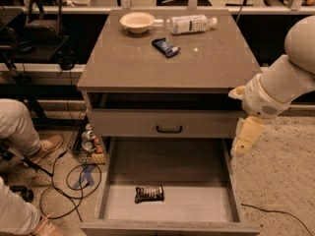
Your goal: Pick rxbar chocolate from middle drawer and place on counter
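Note:
The rxbar chocolate (149, 193), a small dark bar with pale bands, lies flat on the floor of the open middle drawer (170, 163), near its front and a little left of centre. The counter (147, 68) is the grey-brown top of the cabinet. My gripper (244, 137) hangs from the white arm at the right. It is beside the cabinet's right front corner, above the drawer's right wall, well right of and above the bar. It holds nothing that I can see.
On the counter are a blue-wrapped bar (166, 47), a pale bowl (137, 21) and a lying plastic bottle (189, 23). A closed drawer front with a black handle (169, 129) is above the open drawer. A person's legs (19, 132), cables (69, 181) and cans (88, 142) are left.

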{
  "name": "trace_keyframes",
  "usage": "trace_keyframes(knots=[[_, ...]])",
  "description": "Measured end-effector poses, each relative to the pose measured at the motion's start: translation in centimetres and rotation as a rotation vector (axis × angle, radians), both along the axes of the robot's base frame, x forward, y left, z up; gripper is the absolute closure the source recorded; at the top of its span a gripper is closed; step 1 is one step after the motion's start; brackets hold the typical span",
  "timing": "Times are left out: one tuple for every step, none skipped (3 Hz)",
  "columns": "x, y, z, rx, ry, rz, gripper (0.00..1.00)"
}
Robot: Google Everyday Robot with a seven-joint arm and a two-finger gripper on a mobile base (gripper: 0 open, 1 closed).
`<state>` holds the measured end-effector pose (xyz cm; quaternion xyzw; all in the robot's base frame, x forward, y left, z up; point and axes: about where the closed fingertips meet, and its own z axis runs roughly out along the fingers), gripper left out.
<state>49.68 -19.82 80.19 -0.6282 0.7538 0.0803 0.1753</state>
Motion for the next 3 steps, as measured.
trace_keyframes(knots=[[0.1, 0.1, -1.1, 0.003, 0.011, 0.004, 0.00], [0.1, 0.9, -8.0, -0.008, 0.063, 0.041, 0.00], [-0.6, 2.7, -18.0, 0.025, 0.149, 0.066, 0.00]])
